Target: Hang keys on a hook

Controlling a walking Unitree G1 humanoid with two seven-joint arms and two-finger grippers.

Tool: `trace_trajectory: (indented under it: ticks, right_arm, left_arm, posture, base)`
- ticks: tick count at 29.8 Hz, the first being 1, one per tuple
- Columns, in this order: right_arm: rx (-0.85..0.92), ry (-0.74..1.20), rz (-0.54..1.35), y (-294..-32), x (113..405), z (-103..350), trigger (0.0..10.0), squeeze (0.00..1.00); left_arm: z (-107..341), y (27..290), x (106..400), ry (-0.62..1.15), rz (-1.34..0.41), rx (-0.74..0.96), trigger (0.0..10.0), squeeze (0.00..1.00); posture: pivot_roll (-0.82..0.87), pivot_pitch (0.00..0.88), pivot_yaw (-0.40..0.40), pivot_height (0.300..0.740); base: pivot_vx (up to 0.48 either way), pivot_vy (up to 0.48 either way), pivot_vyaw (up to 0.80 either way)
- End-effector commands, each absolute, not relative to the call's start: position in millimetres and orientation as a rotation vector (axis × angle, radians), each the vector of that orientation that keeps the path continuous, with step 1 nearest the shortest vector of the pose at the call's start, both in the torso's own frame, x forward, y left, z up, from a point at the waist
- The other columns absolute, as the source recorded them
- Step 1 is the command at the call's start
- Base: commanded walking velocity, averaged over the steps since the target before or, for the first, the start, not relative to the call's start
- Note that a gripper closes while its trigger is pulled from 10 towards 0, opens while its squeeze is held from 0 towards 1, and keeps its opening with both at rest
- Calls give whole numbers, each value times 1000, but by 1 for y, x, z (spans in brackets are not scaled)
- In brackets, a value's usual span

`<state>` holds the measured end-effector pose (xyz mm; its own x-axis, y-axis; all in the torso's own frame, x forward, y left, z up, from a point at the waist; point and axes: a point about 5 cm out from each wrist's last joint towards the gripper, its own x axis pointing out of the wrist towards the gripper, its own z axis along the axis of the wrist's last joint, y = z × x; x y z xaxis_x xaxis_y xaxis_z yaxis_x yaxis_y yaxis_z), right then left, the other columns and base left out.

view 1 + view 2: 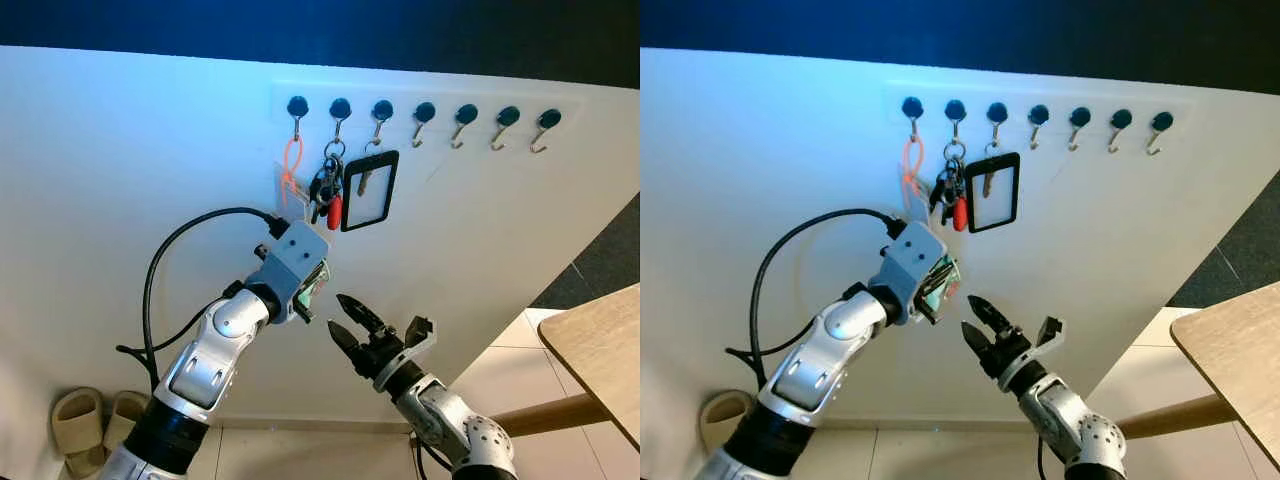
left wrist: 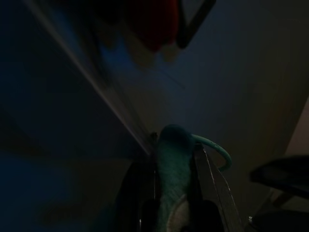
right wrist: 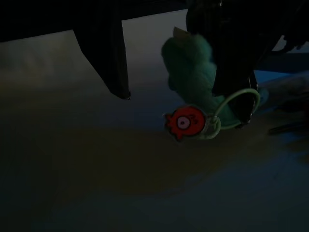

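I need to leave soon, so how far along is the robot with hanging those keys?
Partway. The first three hooks already carry an orange loop, a key bunch and a black card holder. The left gripper holds a green fuzzy keychain below the rack, not yet hung. The right gripper hovers open beside it. Left: lifting it onto a free hook.

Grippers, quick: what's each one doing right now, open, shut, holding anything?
Left gripper: shut on the green fuzzy keychain, below the hook rail.
Right gripper: fingers open, holding nothing, raised beside the left one.
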<state>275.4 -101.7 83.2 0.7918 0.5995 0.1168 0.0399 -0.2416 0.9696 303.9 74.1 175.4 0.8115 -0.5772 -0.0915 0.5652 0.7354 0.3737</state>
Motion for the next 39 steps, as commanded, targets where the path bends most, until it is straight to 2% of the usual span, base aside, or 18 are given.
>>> trace_trajectory:
  ticks: [1, 2, 3, 6, 7, 8, 9, 10, 21, 39]
  right_arm:
    - [1821, 474, 592, -90, 275, 87, 10000, 471]
    - [1822, 473, 598, -89, 276, 88, 10000, 957]
    - [1829, 471, 601, -89, 276, 89, 10000, 1000]
    - [1849, 466, 597, -88, 278, 90, 10000, 1000]
    - [1857, 464, 595, -88, 279, 91, 10000, 824]
    - [1865, 460, 600, -87, 280, 93, 10000, 537]
    - [1865, 460, 600, -87, 280, 93, 10000, 537]
    - [1875, 452, 609, -86, 281, 96, 10000, 0]
    - [1937, 417, 619, -81, 283, 105, 10000, 0]
    - [1999, 391, 631, -80, 287, 112, 10000, 0]
  left_arm:
    - [173, 68, 299, -29, -657, 382, 10000, 0]
    - [172, 68, 298, -28, -662, 380, 10000, 0]
    - [172, 67, 296, -28, -669, 376, 10000, 0]
    - [172, 65, 292, -30, -683, 369, 10000, 0]
    - [172, 64, 291, -30, -688, 367, 10000, 0]
    - [171, 63, 290, -29, -692, 365, 10000, 0]
    - [171, 63, 290, -29, -692, 365, 10000, 0]
    - [171, 61, 289, -27, -697, 364, 10000, 0]
    - [169, 49, 281, -27, -741, 348, 10000, 0]
    - [163, 45, 276, -9, -773, 389, 10000, 0]
  posture:
    - [106, 95, -62, 740]
    - [106, 95, -62, 740]
    - [108, 97, -65, 740]
    - [110, 98, -66, 740]
    - [110, 99, -66, 740]
    - [109, 100, -66, 740]
    - [109, 100, -66, 740]
    - [108, 102, -67, 740]
    - [109, 103, -66, 740]
    - [110, 104, -65, 740]
  base:
    - [0, 0, 0]
    - [0, 0, 0]
    - [0, 0, 0]
    - [0, 0, 0]
    - [0, 0, 0]
    - [0, 0, 0]
    - [0, 0, 0]
    - [0, 0, 0]
    - [0, 0, 0]
    - [0, 0, 0]
